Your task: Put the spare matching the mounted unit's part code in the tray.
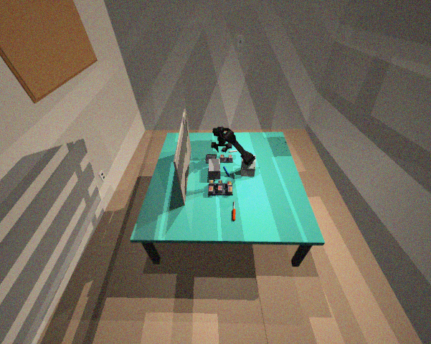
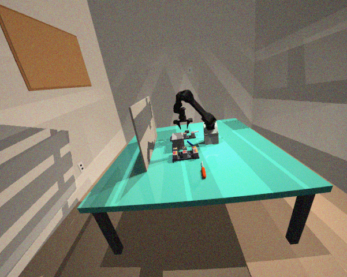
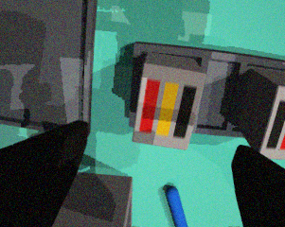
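Observation:
My gripper (image 1: 221, 149) (image 2: 183, 128) (image 3: 162, 144) is open and empty, above the rear rack. A spare (image 3: 168, 109) with red, yellow and black stripes stands in that rack and shows between the fingertips in the wrist view. A second spare (image 3: 283, 123), with black and red stripes showing, stands to its right, partly cut off. The grey tray (image 3: 38, 43) lies left of the rack. The mounted unit (image 1: 214, 165) (image 2: 177, 137) (image 3: 104, 200) is a grey box in front of the tray; its printed back is not seen. Striped spares (image 1: 219, 188) (image 2: 184, 152) stand in the front rack.
A tall upright panel (image 1: 182, 159) (image 2: 143, 128) stands left of the units. A blue pen (image 1: 226, 170) (image 2: 190, 143) (image 3: 175, 205) lies beside the mounted unit. An orange screwdriver (image 1: 233, 214) (image 2: 203, 172) lies in front. A small white stick (image 1: 232, 150) lies behind the rear rack.

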`<state>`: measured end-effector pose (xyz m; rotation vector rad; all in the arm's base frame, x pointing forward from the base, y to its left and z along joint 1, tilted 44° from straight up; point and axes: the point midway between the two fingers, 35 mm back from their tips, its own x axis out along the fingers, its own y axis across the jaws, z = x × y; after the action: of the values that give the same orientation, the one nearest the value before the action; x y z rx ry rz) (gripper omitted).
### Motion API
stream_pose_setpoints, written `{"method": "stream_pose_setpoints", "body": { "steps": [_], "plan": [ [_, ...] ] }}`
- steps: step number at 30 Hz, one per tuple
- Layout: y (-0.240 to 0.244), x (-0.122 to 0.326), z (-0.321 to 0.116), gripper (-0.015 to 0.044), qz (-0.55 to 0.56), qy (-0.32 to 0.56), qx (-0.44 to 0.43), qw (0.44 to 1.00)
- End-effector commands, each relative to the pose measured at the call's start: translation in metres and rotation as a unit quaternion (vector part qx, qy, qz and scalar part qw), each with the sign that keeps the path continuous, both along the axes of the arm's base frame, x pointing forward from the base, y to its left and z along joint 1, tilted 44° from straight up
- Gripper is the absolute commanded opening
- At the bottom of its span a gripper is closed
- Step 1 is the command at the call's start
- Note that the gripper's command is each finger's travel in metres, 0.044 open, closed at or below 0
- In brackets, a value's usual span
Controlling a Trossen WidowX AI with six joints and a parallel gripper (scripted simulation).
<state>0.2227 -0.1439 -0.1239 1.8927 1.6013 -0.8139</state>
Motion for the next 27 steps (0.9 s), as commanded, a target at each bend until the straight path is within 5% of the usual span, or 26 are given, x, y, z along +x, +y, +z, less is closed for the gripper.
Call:
{"method": "stream_pose_setpoints", "body": {
  "steps": [1,27],
  "plan": [
    [0.006,0.0,-0.005,0.03,-0.002,0.002,0.005,1.0],
    [0.035,0.007,-0.036,0.03,-0.002,0.002,0.005,1.0]
  ]
}}
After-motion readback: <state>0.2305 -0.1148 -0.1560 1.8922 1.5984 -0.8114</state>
